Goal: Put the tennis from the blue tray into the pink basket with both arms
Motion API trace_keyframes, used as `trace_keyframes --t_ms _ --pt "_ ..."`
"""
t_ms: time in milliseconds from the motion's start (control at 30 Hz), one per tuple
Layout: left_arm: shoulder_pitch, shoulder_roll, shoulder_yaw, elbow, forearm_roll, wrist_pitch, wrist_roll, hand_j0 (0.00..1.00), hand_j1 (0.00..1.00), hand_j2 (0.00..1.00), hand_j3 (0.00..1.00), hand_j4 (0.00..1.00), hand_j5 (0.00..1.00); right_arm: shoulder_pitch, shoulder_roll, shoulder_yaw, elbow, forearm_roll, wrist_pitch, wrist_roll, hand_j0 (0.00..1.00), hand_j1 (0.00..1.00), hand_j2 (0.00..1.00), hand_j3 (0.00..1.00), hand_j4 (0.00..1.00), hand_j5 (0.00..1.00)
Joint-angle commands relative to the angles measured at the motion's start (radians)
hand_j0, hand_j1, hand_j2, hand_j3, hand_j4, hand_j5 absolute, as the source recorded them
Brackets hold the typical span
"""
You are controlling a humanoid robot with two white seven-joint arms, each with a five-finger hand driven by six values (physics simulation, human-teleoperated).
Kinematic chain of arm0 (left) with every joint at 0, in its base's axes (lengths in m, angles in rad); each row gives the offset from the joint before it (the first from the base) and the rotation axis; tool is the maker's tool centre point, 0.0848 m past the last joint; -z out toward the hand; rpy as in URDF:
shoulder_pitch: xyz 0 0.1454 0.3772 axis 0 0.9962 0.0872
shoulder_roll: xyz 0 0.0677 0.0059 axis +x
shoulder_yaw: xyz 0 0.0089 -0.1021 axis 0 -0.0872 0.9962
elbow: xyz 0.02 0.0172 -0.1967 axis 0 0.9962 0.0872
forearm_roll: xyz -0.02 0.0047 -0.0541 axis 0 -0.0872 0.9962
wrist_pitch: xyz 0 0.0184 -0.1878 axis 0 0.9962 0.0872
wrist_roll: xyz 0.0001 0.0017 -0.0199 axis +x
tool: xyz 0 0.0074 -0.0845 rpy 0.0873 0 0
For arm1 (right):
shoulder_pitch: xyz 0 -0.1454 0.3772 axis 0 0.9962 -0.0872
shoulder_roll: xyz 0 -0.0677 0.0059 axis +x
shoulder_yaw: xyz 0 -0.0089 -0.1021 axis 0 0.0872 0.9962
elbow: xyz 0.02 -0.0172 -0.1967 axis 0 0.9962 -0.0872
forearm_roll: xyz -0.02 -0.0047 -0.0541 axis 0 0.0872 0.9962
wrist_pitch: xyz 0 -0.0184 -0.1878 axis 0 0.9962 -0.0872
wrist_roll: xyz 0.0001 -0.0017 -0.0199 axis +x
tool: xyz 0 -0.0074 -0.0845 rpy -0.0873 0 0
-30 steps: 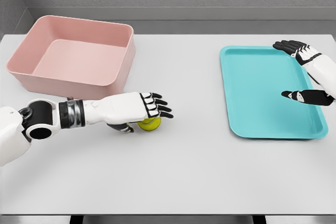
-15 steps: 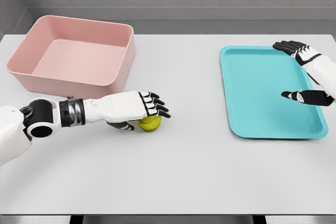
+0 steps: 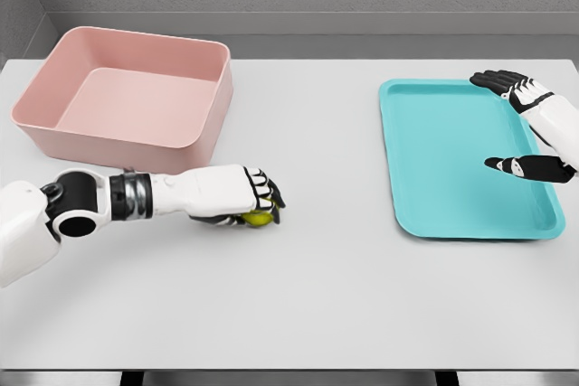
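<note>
At the upper left of the frame the pink basket (image 3: 127,97) is sitting on the white tabletop (image 3: 317,296), and just below it, left of centre, the left hand (image 3: 233,194) is lying low over the tabletop with its fingers (image 3: 268,198) curling down around the yellow-green tennis ball (image 3: 259,218), which is peeking out under them. At the right of the frame the right hand (image 3: 529,128) is hovering over the far edge of the blue tray (image 3: 452,160), its fingers spreading wide with the thumb apart, gripping nothing.
</note>
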Motion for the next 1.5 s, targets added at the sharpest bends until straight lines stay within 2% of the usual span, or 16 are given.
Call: trace_keyframes --t_ms 0,400,567,933,1467 --pt "0.0 0.001 -0.001 -0.002 0.012 0.001 -0.004 0.6 0.6 0.6 0.6 0.6 0.6 0.0 -0.001 -0.001 0.0 -0.007 0.003 -0.001 1.0 1.0 1.0 1.0 1.0 1.0" --pt "-0.02 0.025 0.01 -0.055 0.055 0.001 -0.004 0.61 0.61 0.61 0.61 0.61 0.61 0.0 -0.001 -0.003 0.0 -0.009 0.003 -0.001 1.0 1.0 1.0 1.0 1.0 1.0" --pt "-0.02 0.042 0.039 -0.111 0.08 0.001 -0.004 0.62 0.62 0.62 0.62 0.62 0.62 0.0 -0.001 -0.003 0.0 -0.009 0.003 -0.001 1.0 1.0 1.0 1.0 1.0 1.0" --pt "-0.02 0.062 0.114 -0.17 0.107 0.001 -0.004 0.62 0.62 0.62 0.62 0.62 0.62 0.002 -0.001 -0.003 0.0 -0.009 0.003 -0.001 1.0 1.0 1.0 1.0 1.0 1.0" --pt "-0.026 0.077 0.235 -0.163 0.143 0.001 -0.004 0.62 0.62 0.62 0.62 0.62 0.62 0.002 -0.001 -0.003 0.0 -0.009 0.003 -0.002 1.0 1.0 1.0 1.0 1.0 1.0"
